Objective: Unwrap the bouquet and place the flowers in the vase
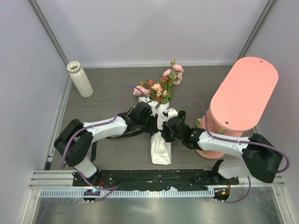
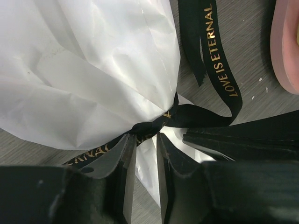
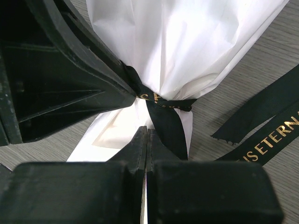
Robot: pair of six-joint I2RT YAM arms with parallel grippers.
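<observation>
The bouquet lies across the middle of the table, its white paper cone [image 1: 161,150] pointing toward me. The flowers [image 1: 161,86], pink and rust-brown, fan out at the far end. A black ribbon knot [image 2: 154,122] [image 3: 159,99] cinches the paper, and a loose tail with gold lettering [image 2: 219,60] [image 3: 266,140] trails on the table. My left gripper [image 1: 152,116] [image 2: 145,136] sits at the knot, open by a narrow gap with ribbon, paper and some table showing behind it. Just below the knot my right gripper [image 1: 169,125] [image 3: 147,129] is shut, a ribbon strand running beside its tip. The white ribbed vase [image 1: 80,79] stands at the far left.
A big pink oval stand [image 1: 243,93] [image 2: 287,46] rises at the right, close behind my right arm. White walls enclose the table on three sides. A black rail with a toothed strip [image 1: 149,179] runs along the near edge.
</observation>
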